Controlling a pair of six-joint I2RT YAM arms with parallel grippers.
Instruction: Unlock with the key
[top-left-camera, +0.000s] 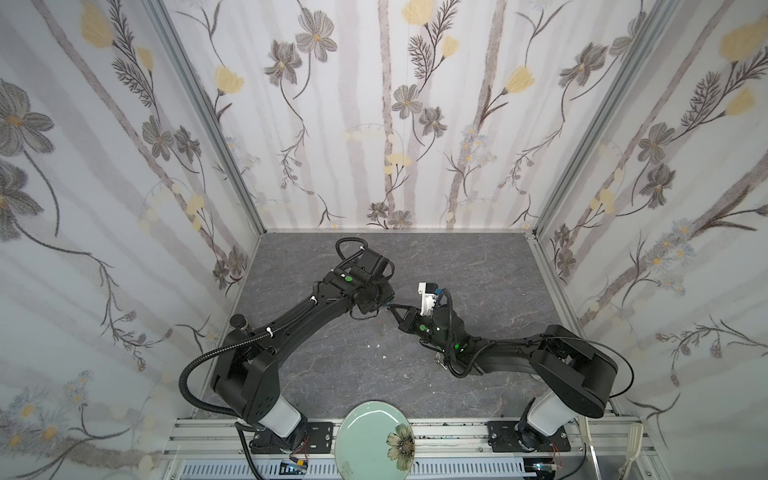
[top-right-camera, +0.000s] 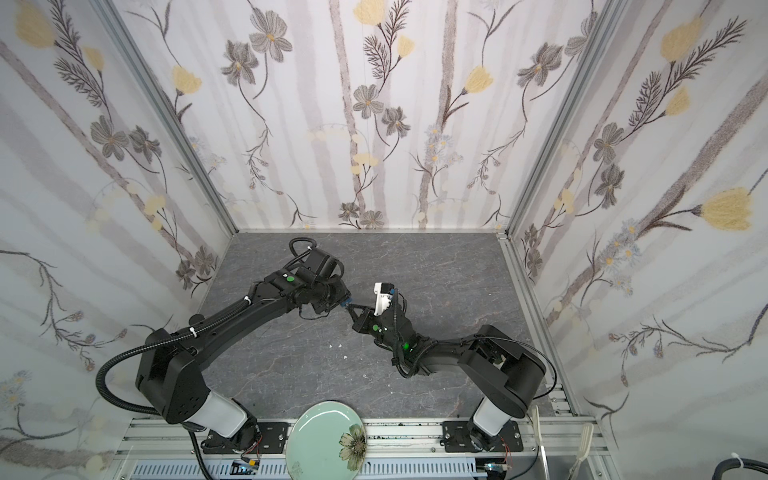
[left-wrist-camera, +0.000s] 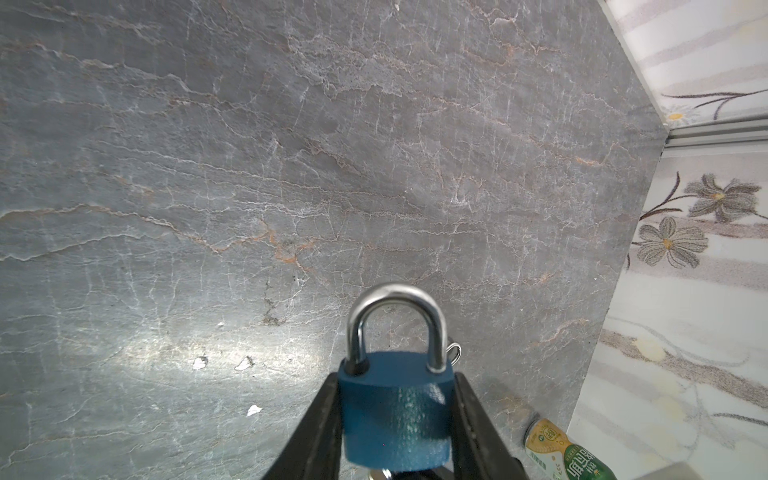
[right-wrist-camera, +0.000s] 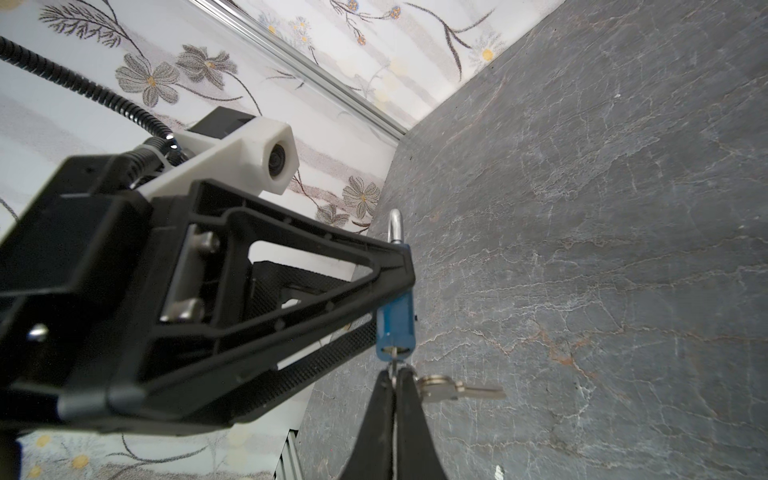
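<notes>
Padlock (top-right-camera: 345, 302) is only a blue speck in a top view, caught where your left gripper (top-right-camera: 338, 300) and right gripper (top-right-camera: 353, 309) meet tip to tip over the middle of the grey table (top-right-camera: 436, 270). You cannot read either grip from here. One green plate (top-right-camera: 320, 432) rests across the front rail between the arm bases. From the left wrist, you see the one padlock (left-wrist-camera: 397, 411) clamped by its blue body between the left gripper's two black fingers (left-wrist-camera: 316, 415), jaws part open around it. Both legs of its steel shackle (left-wrist-camera: 397, 320) are down in the body, and the keyhole end is just inside the frame edge, its face turned out of view. Three white flecks (left-wrist-camera: 244, 363) dot the table, and one bottle (left-wrist-camera: 557, 449) is half out of frame. From the right wrist, the padlock (right-wrist-camera: 397, 320) shows edge-on against the left gripper's fingertip. The right gripper (right-wrist-camera: 392, 380) is pinched shut on the key (right-wrist-camera: 392, 356), which stands in the keyhole at the end away from the shackle. A second key (right-wrist-camera: 461, 390) sticks out sideways beside the fingers; how it joins the first you cannot make out.
</notes>
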